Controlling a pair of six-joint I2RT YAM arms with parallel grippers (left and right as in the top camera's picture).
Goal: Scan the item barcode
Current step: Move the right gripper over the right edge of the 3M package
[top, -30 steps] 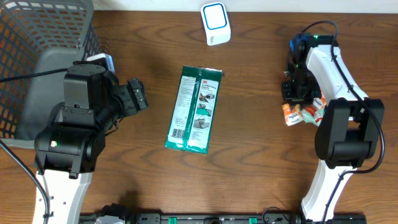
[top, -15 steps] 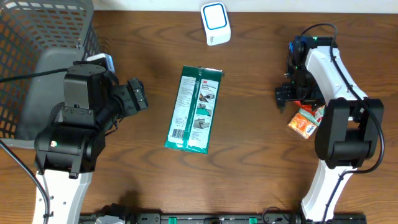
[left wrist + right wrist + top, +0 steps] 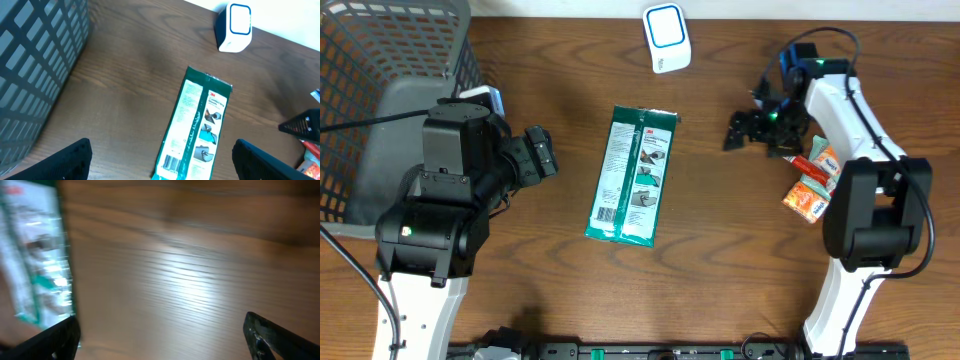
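Observation:
A green and white gloves packet (image 3: pixel 633 177) lies flat mid-table, its barcode (image 3: pixel 171 162) facing up at the near end. Further back stands the white scanner with a blue ring (image 3: pixel 666 37). My left gripper (image 3: pixel 542 155) hovers open to the left of the packet, holding nothing; the left wrist view shows the packet (image 3: pixel 197 130) between and ahead of its wide-set fingers (image 3: pixel 65 162). To the packet's right, my right gripper (image 3: pixel 740 130) is open and empty above bare wood. Its wrist view is blurred, with the packet (image 3: pixel 32 260) at the left edge.
Orange snack packets (image 3: pixel 810 185) lie by the right forearm. A grey mesh basket (image 3: pixel 380 60) fills the back left corner. Bare wood lies between the green packet and the right gripper.
My right gripper has opened, left the orange packets on the table at the right, and swung left toward the green packet. The left arm and the green packet have not moved.

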